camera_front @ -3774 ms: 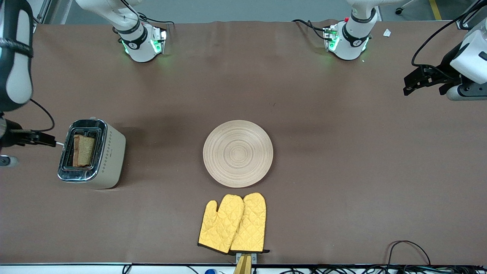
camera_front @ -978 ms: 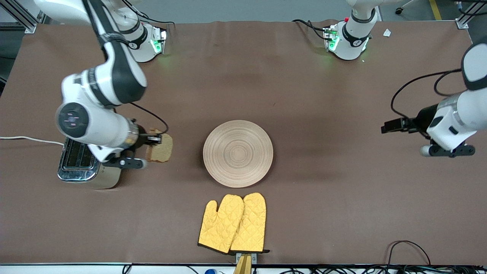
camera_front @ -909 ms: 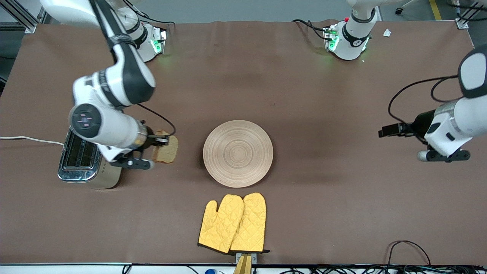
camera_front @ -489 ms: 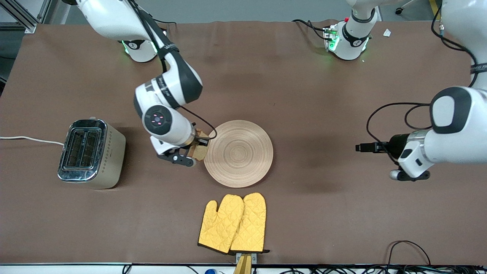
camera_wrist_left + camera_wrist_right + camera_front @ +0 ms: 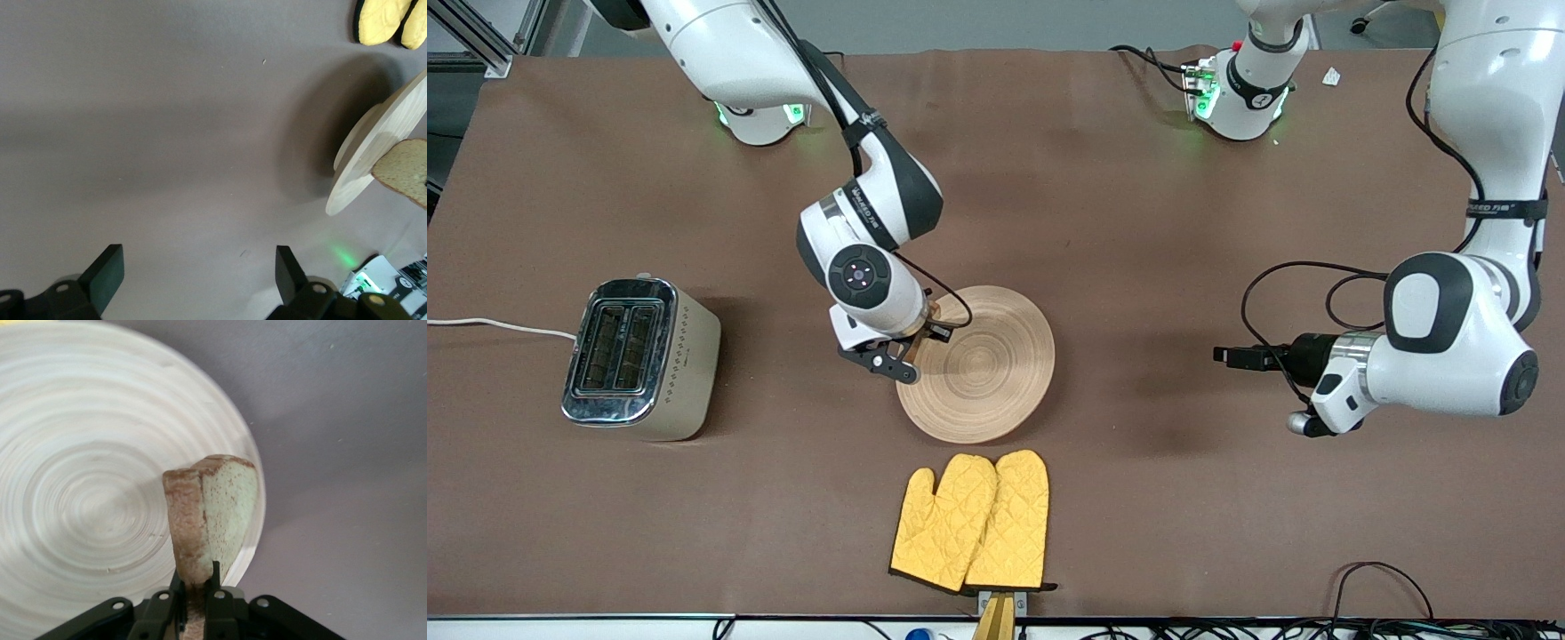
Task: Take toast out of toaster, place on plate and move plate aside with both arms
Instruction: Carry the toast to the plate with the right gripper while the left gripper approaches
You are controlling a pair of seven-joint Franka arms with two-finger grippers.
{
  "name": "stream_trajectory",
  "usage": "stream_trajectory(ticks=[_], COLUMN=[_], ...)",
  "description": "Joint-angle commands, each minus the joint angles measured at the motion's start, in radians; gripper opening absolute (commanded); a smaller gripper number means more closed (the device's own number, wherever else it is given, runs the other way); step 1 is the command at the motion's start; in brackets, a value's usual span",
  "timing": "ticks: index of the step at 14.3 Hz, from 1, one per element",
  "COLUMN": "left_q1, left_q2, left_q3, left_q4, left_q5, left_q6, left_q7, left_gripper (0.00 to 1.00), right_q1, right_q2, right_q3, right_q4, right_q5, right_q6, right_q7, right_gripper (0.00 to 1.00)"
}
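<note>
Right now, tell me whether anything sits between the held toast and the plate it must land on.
Nothing visible does. The right gripper holds the toast upright over the plate's rim nearest the toaster; the wood under it is bare. The left gripper waits open over the table.

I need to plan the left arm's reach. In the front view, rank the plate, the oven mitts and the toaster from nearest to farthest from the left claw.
1. The plate, at mid-table, toward the right arm's end from the open left claw.
2. The oven mitts, nearer the front camera than the plate.
3. The toaster, at the right arm's end of the table.
</note>
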State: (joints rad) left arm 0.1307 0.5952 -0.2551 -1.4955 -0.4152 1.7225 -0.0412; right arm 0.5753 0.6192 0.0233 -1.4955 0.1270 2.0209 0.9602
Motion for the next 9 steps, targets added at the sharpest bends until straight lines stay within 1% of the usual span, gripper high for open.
stream_trajectory(ticks=[1, 2, 4, 5, 6, 7, 9], left_q1=[-0.011, -0.011, -0.003, -0.002, -0.003, -0.006, -0.009], left_q2=[0.005, 0.005, 0.002, 0.003, 0.003, 0.002, 0.003], left_q3=[-0.004, -0.004, -0.004, -0.004, -0.004, -0.003, -0.003], left_q4=[0.027, 0.035, 0.034, 0.035, 0.035, 0.034, 0.034], left_q5=[-0.017, -0.022, -0.066, -0.082, -0.086, -0.086, -0.088], left_q6=[-0.004, -0.004, -0.004, -0.004, -0.004, -0.004, -0.004], left_q7=[0.001, -0.002, -0.003, -0.006, -0.009, -0.011, -0.012], left_gripper=[1.00, 1.00, 1.00, 1.00, 1.00, 1.00, 1.00], right_q1=[0.006, 0.006, 0.006, 0.005, 0.005, 0.006, -0.003], right_q2=[0.025, 0.030, 0.045, 0.048, 0.048, 0.048, 0.047], right_q3=[0.004, 0.004, 0.007, 0.018, 0.024, 0.026, 0.026], right_q4=[0.023, 0.030, 0.058, 0.067, 0.069, 0.075, 0.101], right_q5=[0.011, 0.013, 0.013, 0.013, 0.011, 0.008, 0.008], right_q6=[0.035, 0.048, 0.059, 0.059, 0.059, 0.059, 0.053], right_q7=[0.072, 0.090, 0.115, 0.121, 0.121, 0.117, 0.109], right_gripper=[0.22, 0.32, 0.61, 0.74, 0.98, 1.00, 1.00])
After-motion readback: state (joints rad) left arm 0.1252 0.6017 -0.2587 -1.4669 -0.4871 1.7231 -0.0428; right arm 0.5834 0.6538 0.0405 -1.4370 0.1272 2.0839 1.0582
